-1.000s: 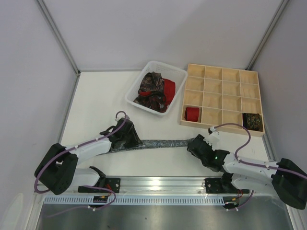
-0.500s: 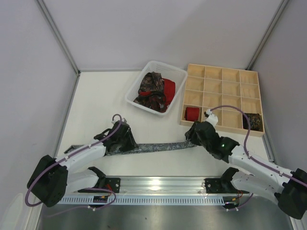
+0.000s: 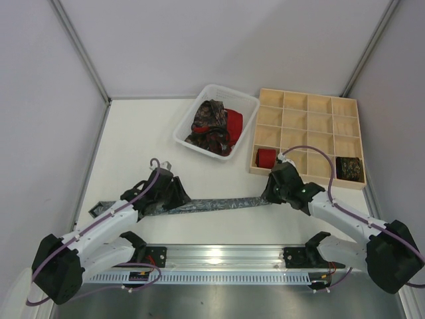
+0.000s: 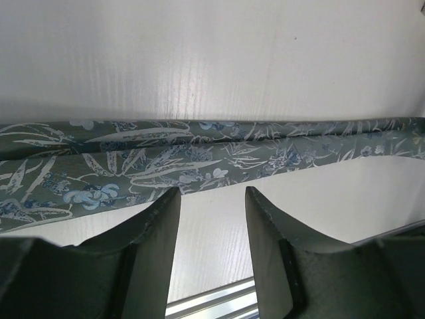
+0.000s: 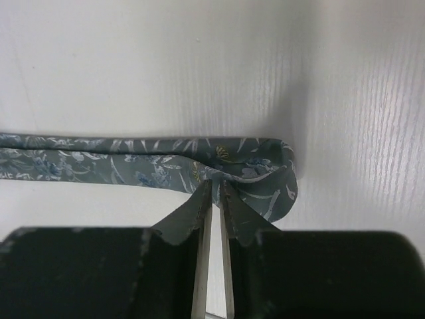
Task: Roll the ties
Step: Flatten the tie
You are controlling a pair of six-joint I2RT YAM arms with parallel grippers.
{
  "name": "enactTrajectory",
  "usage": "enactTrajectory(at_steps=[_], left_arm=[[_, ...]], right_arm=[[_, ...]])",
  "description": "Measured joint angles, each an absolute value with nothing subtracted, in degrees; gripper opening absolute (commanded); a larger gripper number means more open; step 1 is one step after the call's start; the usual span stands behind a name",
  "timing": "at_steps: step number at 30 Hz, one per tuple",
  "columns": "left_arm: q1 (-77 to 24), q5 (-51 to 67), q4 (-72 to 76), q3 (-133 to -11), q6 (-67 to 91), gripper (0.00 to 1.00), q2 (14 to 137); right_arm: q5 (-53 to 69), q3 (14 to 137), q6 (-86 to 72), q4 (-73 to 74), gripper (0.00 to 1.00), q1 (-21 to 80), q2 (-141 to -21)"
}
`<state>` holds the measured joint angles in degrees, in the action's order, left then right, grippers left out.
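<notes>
Top external view: the grey tie [image 3: 212, 205] lies stretched flat across the table [image 3: 133, 133] between the two arms. Its wide end runs out past the left arm and its narrow end stops just in front of the tray [image 3: 319, 143]. Laid out straight like this, it is ready to be rolled from one end.

The right gripper [image 3: 272, 194] sits at the narrow end. In its wrist view the right gripper [image 5: 214, 183] has its jaws almost together, with only a thin slit between them. The tips meet the near edge of the grey tie [image 5: 133, 166], right where the end is doubled back on itself. The fabric puckers at the tips, so they appear to nip it, probably to start the first turn of the roll.

The left gripper [image 3: 174, 198] is further along the strip. In its wrist view the left gripper [image 4: 212, 193] stands open with bare table between the fingers. It holds nothing, and the grey tie [image 4: 166, 159] runs crosswise just beyond the fingertips. From there it could press or steady the strip while the other end is turned.

A red roll [image 3: 265, 157] and a dark roll [image 3: 349, 168] already sit in separate tray compartments. The basket [image 3: 190, 113] holds a loose paisley tie [image 3: 211, 126] and a red tie [image 3: 234, 123], so judging by that, work remains.
</notes>
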<state>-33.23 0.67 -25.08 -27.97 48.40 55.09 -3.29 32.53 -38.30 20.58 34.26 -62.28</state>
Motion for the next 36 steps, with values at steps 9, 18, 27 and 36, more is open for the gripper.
enactTrajectory(at_steps=[9, 18, 27, 36], left_arm=[[-33.3, 2.0, -25.0, -29.5, 48.5, 0.5, 55.1], [-33.4, 1.9, -25.9, -29.5, 48.6, 0.51, 55.1], [-33.6, 2.8, -25.1, -29.5, 48.6, 0.51, 57.3], [-36.7, 4.5, -22.4, -31.3, 49.0, 0.49, 64.4]], right_arm=[[-1.8, 27.9, -38.3, 14.5, 0.1, 34.3, -66.3], [0.1, 28.3, -38.9, 6.0, 0.08, 34.2, -73.5], [-1.2, 29.8, -37.5, 11.5, 0.15, 33.8, -67.0], [-2.0, 30.0, -34.8, 15.2, 0.13, 30.1, -63.3]])
